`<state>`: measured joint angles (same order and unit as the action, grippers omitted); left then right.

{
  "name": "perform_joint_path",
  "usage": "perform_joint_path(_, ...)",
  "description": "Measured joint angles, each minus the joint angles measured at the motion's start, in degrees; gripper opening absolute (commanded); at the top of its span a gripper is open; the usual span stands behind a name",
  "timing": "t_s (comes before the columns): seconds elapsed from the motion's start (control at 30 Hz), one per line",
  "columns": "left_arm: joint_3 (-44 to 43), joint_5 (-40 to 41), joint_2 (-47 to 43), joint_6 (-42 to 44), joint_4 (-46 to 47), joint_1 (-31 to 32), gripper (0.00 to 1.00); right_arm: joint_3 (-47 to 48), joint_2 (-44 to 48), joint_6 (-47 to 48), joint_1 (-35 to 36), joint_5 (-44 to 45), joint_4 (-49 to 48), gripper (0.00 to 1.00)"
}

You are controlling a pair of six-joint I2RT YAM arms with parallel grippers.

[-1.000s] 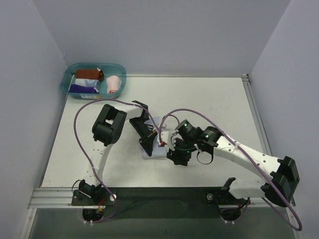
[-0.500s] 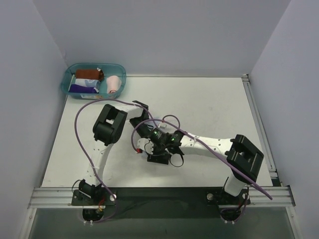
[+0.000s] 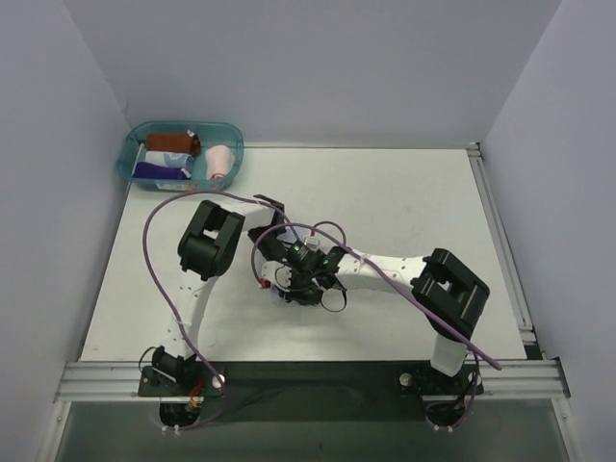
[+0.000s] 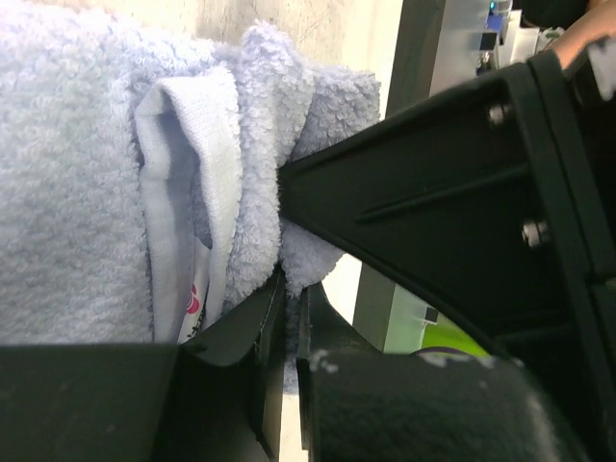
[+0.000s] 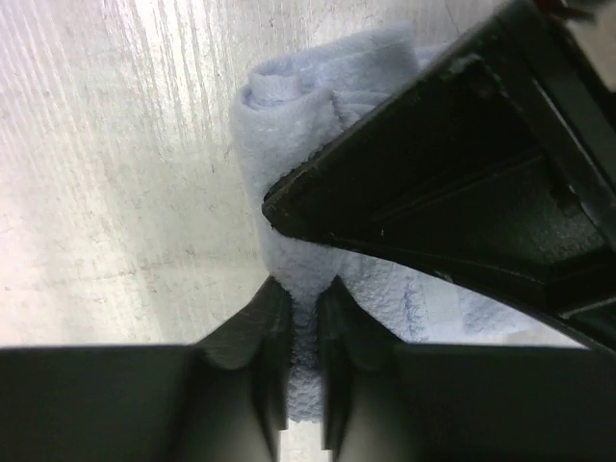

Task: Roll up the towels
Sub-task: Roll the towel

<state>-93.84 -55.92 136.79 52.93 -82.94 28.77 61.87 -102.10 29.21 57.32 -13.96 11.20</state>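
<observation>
Light blue towel (image 4: pixel 77 173): lies on the table (image 3: pixel 404 212) about mid-table, bunched between the two grippers. It is mostly hidden under them in the top view.
Towel form: partly rolled. The right wrist view shows a curled coil at one end, and the rest is loose folds.
White tag (image 4: pixel 183 164): sewn into a fold and standing on edge, with pink print at its lower end.
Left gripper (image 4: pixel 289 298): fingers drawn almost together, pinching a fold of the light blue towel beside the tag.
Right gripper (image 5: pixel 303 298): fingers nearly closed, with a ridge of the light blue towel nipped between them.
Gripper relation: the two heads sit close over the same cloth. Whether they touch cannot be told.
Pink towel (image 3: pixel 220 162): rolled and lying in the teal tub (image 3: pixel 130 154).
Teal tub: at the table's far left corner, well apart from both grippers, with other rolled cloths inside.
</observation>
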Motion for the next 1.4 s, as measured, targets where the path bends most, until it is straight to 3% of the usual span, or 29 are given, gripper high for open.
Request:
perform_joint_path(0.07, 1.01, -0.66, -0.37, -0.04, 0.55, -0.48, 0.06, -0.02, 0.00, -0.37, -0.94, -1.99, -0.28, 0.00)
perform_joint_path(0.17, 3.45, -1.44, -2.10, -0.46, 2.51, -1.40, 0.20, -0.04, -0.02, -0.63, -1.92, -4.57, -0.55, 0.00)
perform_joint_path(0.2, 4.37, -1.57, -2.95, -0.76, 3.52, -1.68, 0.30, -0.13, 0.00, -0.66, -2.27, -5.44, -0.83, 0.00)
perform_joint_path(0.33, 6.29, -1.77, -6.03, -2.05, 6.47, -4.26, 0.38, -0.63, 0.00, -0.66, -3.10, -7.72, -1.57, 0.00)
perform_joint_path(0.57, 6.45, -1.73, -9.79, -2.89, 11.32, -17.53, 0.40, -0.09, 0.00, -1.55, -4.63, -10.23, 1.79, 0.00)
perform_joint_path(0.73, 8.28, -1.90, -13.77, -2.78, 13.27, -25.94, 0.41, 2.56, -1.95, -4.39, -8.44, -16.57, 7.91, 0.00)
perform_joint_path(0.97, 19.54, -1.77, -32.26, -0.66, 14.93, -32.06, 0.43, 10.67, -10.80, -8.50, -15.37, -30.23, 16.09, 0.00)
perform_joint_path(1.2, 35.78, 4.04, -56.39, 1.84, 24.02, -28.09, 0.45, 15.15, -18.60, -11.67, -20.46, -42.86, 20.94, 0.00)
perform_joint_path(1.4, 51.19, 17.07, -72.48, 1.46, 39.69, -8.85, 0.54, 18.23, -24.17, -12.87, -22.38, -50.23, 25.42, 0.00)
